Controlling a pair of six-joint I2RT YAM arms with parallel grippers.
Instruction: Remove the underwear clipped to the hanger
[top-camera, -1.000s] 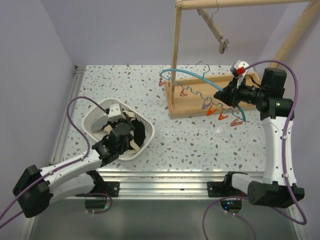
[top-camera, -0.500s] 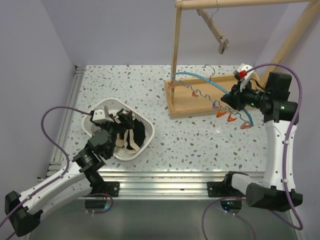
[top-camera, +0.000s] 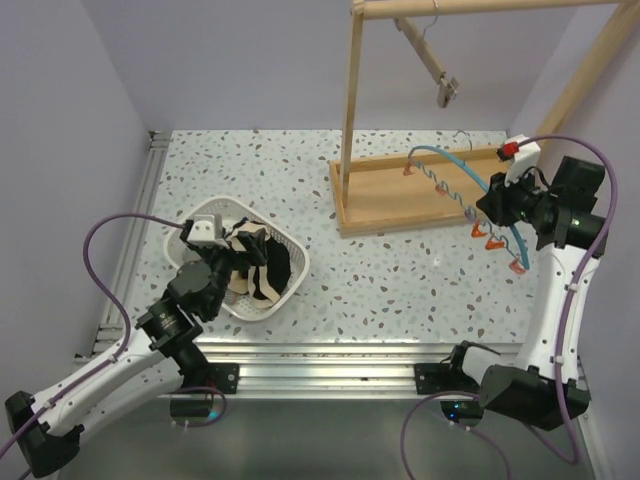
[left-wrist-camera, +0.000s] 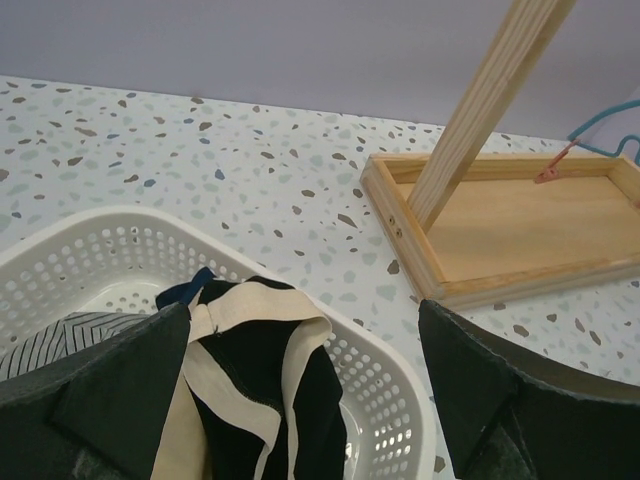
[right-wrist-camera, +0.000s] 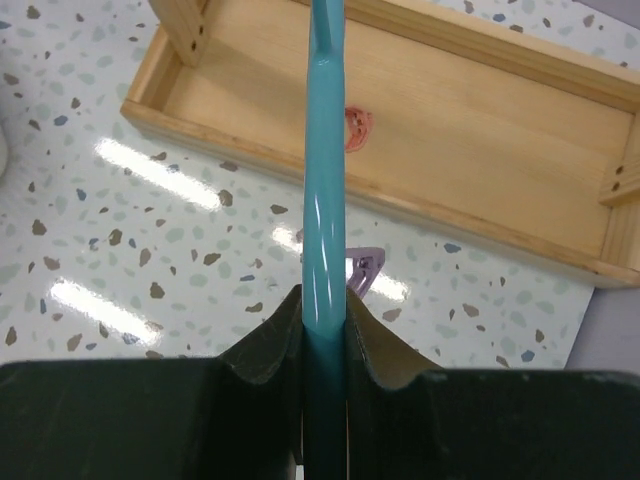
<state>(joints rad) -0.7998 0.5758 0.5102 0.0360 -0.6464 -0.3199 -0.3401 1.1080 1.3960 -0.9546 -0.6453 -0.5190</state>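
The underwear lies heaped in the white basket: a black pair with a pale waistband on top, and a grey striped pair beside it. My left gripper hangs open over the basket's near left side, its fingers apart on either side of the black pair and holding nothing. My right gripper is shut on the teal hanger, held above the table at the right. Its small orange and purple clips dangle with no cloth in them.
A wooden rack stands at the back right, with a shallow base tray, an upright post and a wooden hanger on its top bar. The metal table rail runs along the near edge.
My left gripper opened, rose a little over the basket, and the black pair stayed in the basket. My right arm carried the hanger to the right.
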